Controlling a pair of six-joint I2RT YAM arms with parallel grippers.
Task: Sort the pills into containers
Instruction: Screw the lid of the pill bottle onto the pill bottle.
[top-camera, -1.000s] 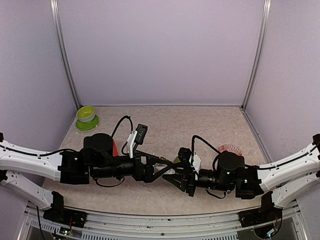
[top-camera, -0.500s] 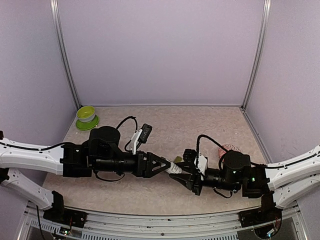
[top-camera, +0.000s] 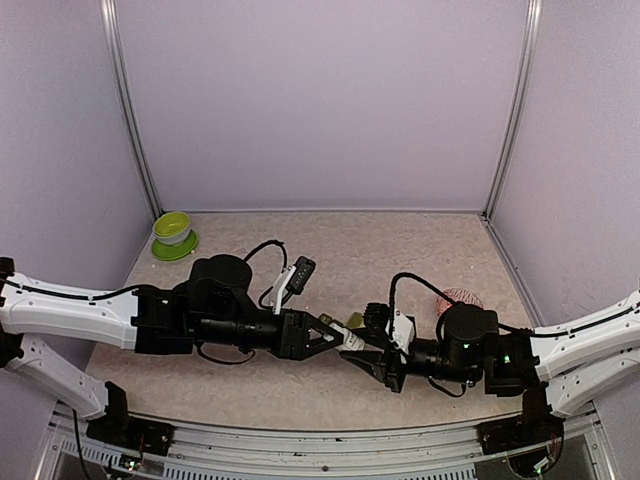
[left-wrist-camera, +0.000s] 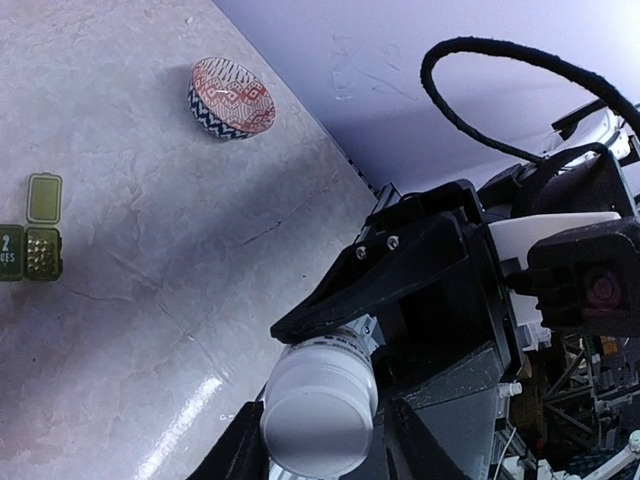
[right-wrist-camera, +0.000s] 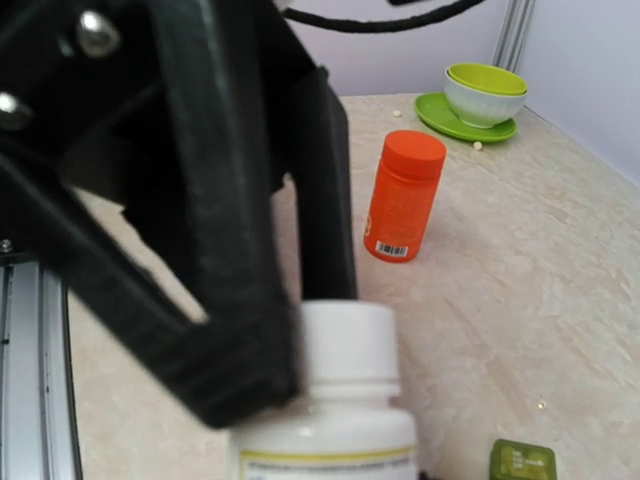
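Pill bottle (right-wrist-camera: 330, 445) at six o'clock, clamped in right gripper (top-camera: 365, 352); left gripper (top-camera: 340, 335) straddles its cap (left-wrist-camera: 318, 415), grip unclear. Skewed twisting could spill pills.

**Left wrist view.** At the frame's left edge, a closed lid (left-wrist-camera: 8, 252) of the dark green containers (left-wrist-camera: 42, 252) is showing a pale "2" above the letters "UES". The picture's edge is cutting off whatever stands before those letters.

**Right wrist view.** The orange bottle (right-wrist-camera: 403, 195) is carrying a small white label (right-wrist-camera: 392, 249) printed with a barcode, its digits too small to read. The white bottle (right-wrist-camera: 330, 420) in the foreground is showing only a yellow-edged label band, with no legible lettering. A small green square (right-wrist-camera: 522, 463) at the bottom edge is bearing faint, unreadable marks.

**Top view.** No text is showing legibly.
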